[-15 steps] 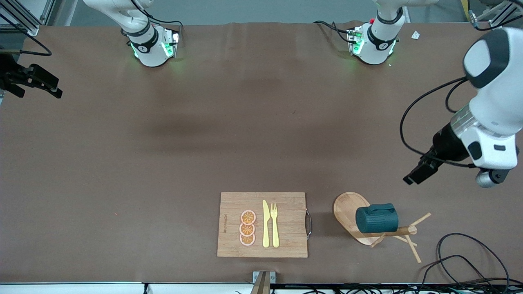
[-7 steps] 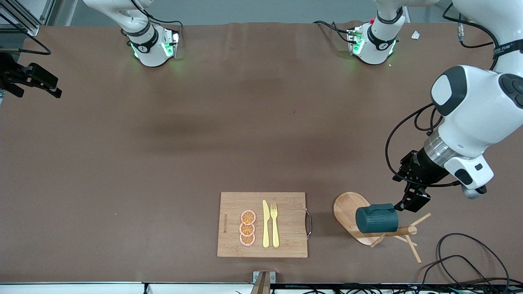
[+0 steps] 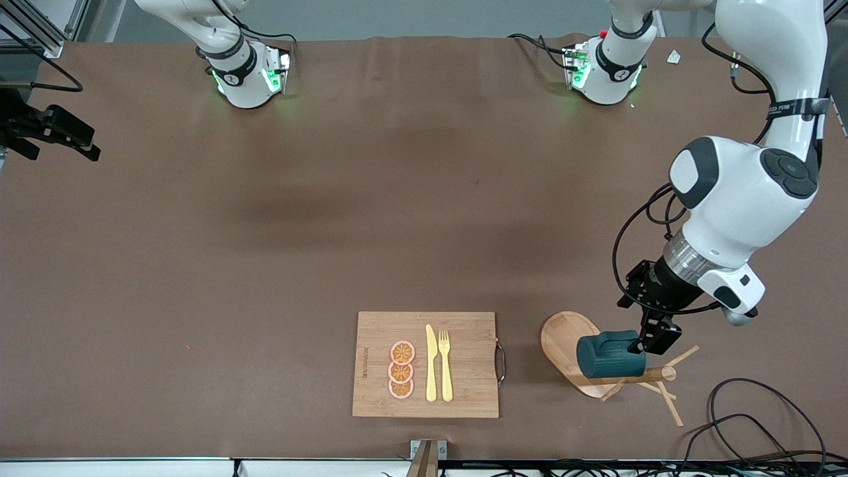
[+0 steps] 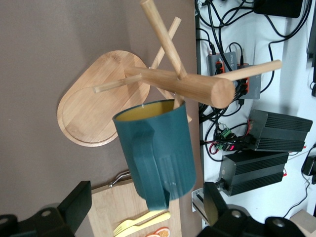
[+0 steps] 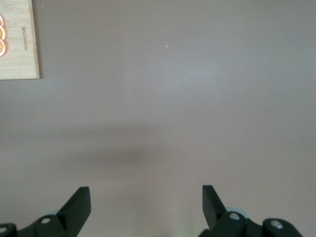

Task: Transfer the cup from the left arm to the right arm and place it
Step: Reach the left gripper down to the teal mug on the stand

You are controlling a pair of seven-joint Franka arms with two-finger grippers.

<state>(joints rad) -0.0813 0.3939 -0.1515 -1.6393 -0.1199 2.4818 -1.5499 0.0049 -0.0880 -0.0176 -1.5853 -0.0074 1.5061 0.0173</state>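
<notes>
The dark teal cup [image 3: 609,356] hangs on its side on a peg of the wooden peg stand [image 3: 652,374], above the stand's oval base [image 3: 563,341]. My left gripper [image 3: 646,341] is above the cup, open, with its fingers still short of it and not gripping it. In the left wrist view the cup [image 4: 155,148] shows its handle and yellowish inside, mouth against the stand's post [image 4: 197,89], beyond the spread fingers of the left gripper [image 4: 146,205]. My right gripper [image 3: 79,142] waits open at the right arm's end of the table, and the right gripper [image 5: 146,202] has only bare table under it.
A wooden cutting board [image 3: 470,358] lies beside the stand toward the right arm's end. It carries a yellow knife [image 3: 431,363], a yellow fork [image 3: 445,364] and three orange slices [image 3: 401,370]. Black cables [image 3: 762,417] loop near the table's front edge.
My left arm swung in from the left arm's end of the table and lowered its open gripper toward the cup. The right arm has not moved.
</notes>
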